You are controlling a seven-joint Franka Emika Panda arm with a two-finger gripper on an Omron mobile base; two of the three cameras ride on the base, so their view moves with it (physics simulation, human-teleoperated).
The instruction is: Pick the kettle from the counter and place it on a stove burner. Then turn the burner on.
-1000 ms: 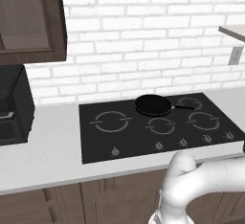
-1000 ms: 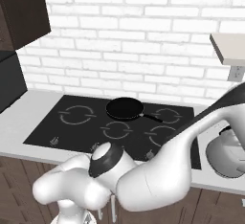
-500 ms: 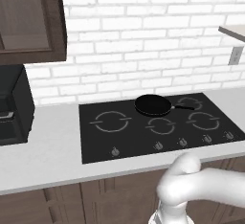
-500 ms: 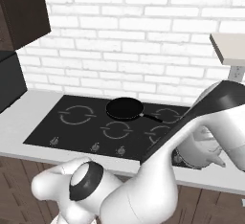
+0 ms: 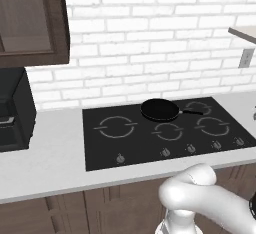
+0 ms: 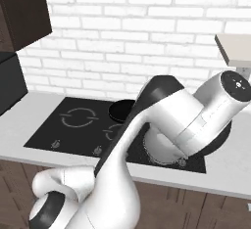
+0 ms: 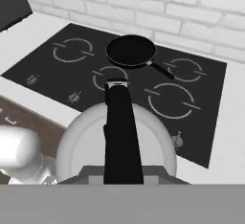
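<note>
Silver kettle (image 7: 119, 146) (gripper-held) above cooktop (image 7: 201, 108), black pan (image 7: 130, 50) empty

The frying pan (image 7: 131, 50) blocks the cooktop's (image 5: 100, 148) back middle (handle pointing right); rings around it lie bare.

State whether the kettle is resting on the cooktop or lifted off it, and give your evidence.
Lifted. In the hand view the kettle hangs upright by its dark handle under the tool, overlapping the counter's edge and the cooktop.

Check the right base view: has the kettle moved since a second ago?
Yes. The kettle sat on the counter right of the cooktop; now it hangs over the cooktop's right front edge, carried leftward, mostly hidden behind the arm.
</note>
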